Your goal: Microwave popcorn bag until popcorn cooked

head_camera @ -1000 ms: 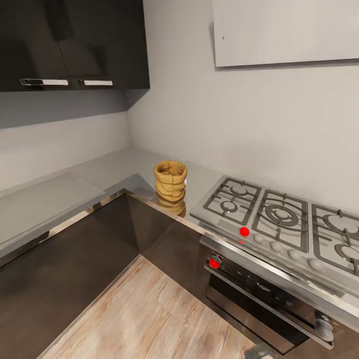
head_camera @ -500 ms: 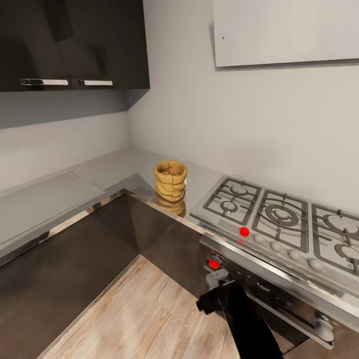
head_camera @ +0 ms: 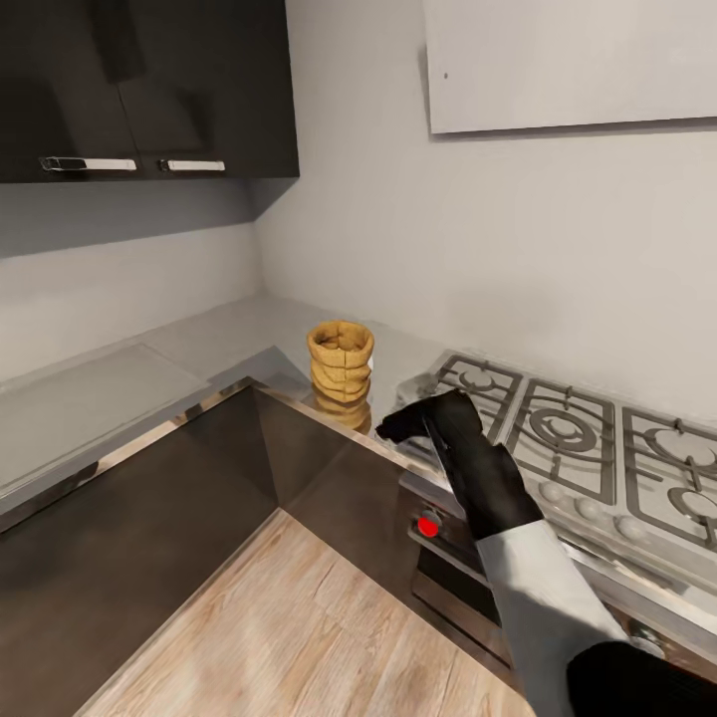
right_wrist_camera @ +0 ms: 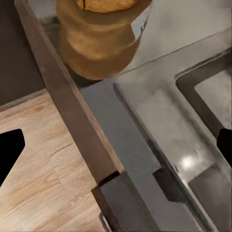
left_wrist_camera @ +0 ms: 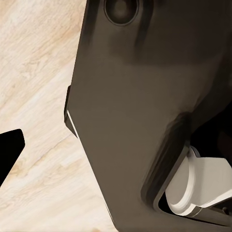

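Right end effector (head_camera: 398, 426) with fingers spread, near upright popcorn bag (head_camera: 341, 360) on table (head_camera: 229, 339) beside gas hob (head_camera: 568, 438).

The right gripper (head_camera: 398, 426) has risen from the lower edge, above the hob (head_camera: 597, 438) front, just right of the popcorn bag (head_camera: 341, 363).

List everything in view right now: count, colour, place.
wrinkly golden-brown paper popcorn bag: 1, golden-brown, upright on the countertop near the inner corner
grey reflective countertop: 1, grey, L-shaped along both walls
grey gas hob with dark grey grates: 1, grey, right of the bag
black oven: 1, black, red knob, under the hob
glossy black wall cabinets: 2 doors, black, upper left
pale wood plank floor: 1, pale wood, below
right gripper: 1, black, by the hob's front corner, short of the bag
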Robot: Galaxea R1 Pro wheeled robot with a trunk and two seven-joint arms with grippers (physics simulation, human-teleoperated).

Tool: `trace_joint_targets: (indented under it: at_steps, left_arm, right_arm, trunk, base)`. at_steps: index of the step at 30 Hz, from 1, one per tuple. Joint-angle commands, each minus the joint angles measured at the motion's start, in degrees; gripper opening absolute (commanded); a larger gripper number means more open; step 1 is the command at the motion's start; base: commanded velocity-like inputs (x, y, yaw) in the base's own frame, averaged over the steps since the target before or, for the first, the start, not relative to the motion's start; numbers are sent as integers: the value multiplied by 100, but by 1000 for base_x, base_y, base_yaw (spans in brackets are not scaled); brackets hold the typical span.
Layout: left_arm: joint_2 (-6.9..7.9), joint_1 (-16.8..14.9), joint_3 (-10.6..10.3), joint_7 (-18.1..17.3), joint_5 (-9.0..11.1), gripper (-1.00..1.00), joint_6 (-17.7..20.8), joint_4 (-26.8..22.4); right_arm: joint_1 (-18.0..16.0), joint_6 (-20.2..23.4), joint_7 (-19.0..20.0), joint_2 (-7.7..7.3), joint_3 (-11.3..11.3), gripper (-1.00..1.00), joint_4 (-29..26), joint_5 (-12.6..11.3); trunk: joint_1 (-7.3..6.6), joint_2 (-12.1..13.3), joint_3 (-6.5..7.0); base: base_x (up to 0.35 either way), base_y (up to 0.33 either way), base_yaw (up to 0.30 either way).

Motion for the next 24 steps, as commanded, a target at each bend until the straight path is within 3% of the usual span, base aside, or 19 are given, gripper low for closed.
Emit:
trace_joint_targets:
  at_steps: [1,8,12,16,19,24]
  left_arm:
    - [-2,0,2,15,19,100,-13,-4]
    - [-2,0,2,14,20,100,-16,-4]
    - [-2,0,2,15,20,100,-20,-4]
    - [-2,0,9,16,20,100,-19,-4]
    - [-2,0,11,19,20,100,-21,-4]
    - [-2,0,11,20,20,100,-19,-4]
  right_arm:
    - [-209,21,39,1,-67,100,169,56]
    - [-1882,21,-87,1,-1264,100,1919,90]
    - [-2398,21,-187,1,-1580,100,2218,100]
    - [-2539,21,-456,1,-1631,100,2241,113]
    - [-2555,21,-511,1,-1850,100,1947,117]
    - [-2556,21,-499,1,-1903,100,1785,108]
  trunk:
    - [0,-4,-6]
    - [0,-4,-6]
    - [0,-4,-6]
    - [0,-4,-6]
    - [0,-4,-6]
    - [0,-4,-6]
  base:
    - [0,0,0]
    - [0,0,0]
    - [0,0,0]
    - [0,0,0]
    - [0,0,0]
    - [0,0,0]
